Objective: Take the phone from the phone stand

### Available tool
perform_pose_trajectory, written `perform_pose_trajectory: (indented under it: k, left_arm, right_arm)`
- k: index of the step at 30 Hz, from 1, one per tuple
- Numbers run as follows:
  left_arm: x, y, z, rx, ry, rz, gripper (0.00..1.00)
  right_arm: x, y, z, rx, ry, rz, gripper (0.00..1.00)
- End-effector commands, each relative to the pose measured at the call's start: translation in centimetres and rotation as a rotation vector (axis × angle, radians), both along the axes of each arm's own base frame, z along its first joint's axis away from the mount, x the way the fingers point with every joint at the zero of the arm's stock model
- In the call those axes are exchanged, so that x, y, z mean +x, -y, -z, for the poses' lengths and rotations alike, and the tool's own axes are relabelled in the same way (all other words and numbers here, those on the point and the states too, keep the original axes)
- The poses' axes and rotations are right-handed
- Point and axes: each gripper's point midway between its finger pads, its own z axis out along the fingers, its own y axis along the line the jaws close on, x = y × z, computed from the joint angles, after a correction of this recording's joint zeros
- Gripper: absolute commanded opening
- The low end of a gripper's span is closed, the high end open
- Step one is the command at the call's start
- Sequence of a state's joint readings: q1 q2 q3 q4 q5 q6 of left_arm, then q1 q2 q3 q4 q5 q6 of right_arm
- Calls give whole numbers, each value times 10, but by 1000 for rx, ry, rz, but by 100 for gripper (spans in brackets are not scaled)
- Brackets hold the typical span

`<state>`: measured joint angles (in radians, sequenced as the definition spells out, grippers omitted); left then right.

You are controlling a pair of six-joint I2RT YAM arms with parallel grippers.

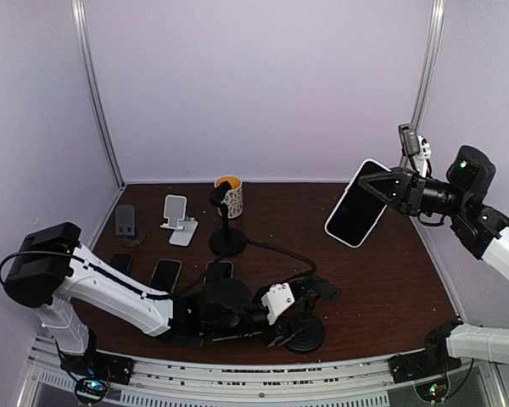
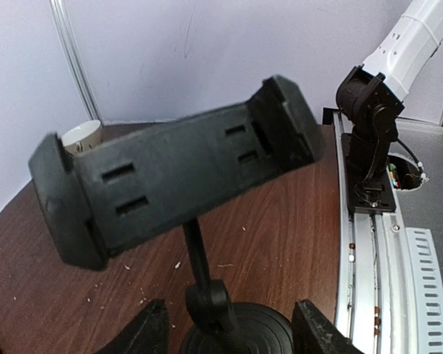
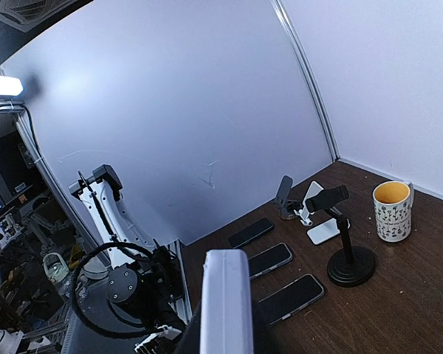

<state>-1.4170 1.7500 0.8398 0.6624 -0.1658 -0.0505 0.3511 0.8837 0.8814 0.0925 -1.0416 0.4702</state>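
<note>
My right gripper (image 1: pixel 371 183) is shut on the phone (image 1: pixel 356 214), a white-edged phone with a dark screen, held tilted high above the right side of the table. In the right wrist view the phone's white edge (image 3: pixel 225 291) fills the bottom centre, with the right gripper (image 3: pixel 225 341) mostly hidden behind it. The black phone stand (image 1: pixel 306 336) stands at the near edge with its clamp cradle (image 2: pixel 177 173) empty. My left gripper (image 2: pixel 232 335) straddles the stand's round base (image 2: pixel 244 333); its fingers (image 2: pixel 149 332) are apart, with a small gap showing on the left side.
At the back left stand a grey stand (image 1: pixel 125 222), a white stand (image 1: pixel 178 219), a black round-based stand (image 1: pixel 227 240) and a patterned mug (image 1: pixel 230 196). Three phones (image 1: pixel 165 274) lie flat near my left arm. A black cable (image 1: pixel 276 250) crosses the middle.
</note>
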Motion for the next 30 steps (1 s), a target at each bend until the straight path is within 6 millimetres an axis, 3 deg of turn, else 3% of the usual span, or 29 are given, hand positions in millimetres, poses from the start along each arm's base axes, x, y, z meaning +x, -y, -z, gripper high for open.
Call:
perform_pose_trajectory:
  k: [1, 17, 23, 29, 30]
  left_arm:
    - [2, 11, -39, -172, 60, 4, 58]
    - [20, 20, -25, -171, 45, -85, 31]
    - [23, 22, -21, -166, 44, -93, 27]
    - [27, 17, -26, -187, 56, -119, 0]
    - [30, 15, -29, -196, 58, -131, 0]
  right_arm:
    - [4, 2, -11, 26, 33, 19, 0]
    - [10, 2, -7, 33, 28, 18, 0]
    - [11, 2, -6, 32, 24, 21, 0]
    - [14, 2, -3, 30, 17, 21, 0]
    - [14, 2, -3, 30, 16, 22, 0]
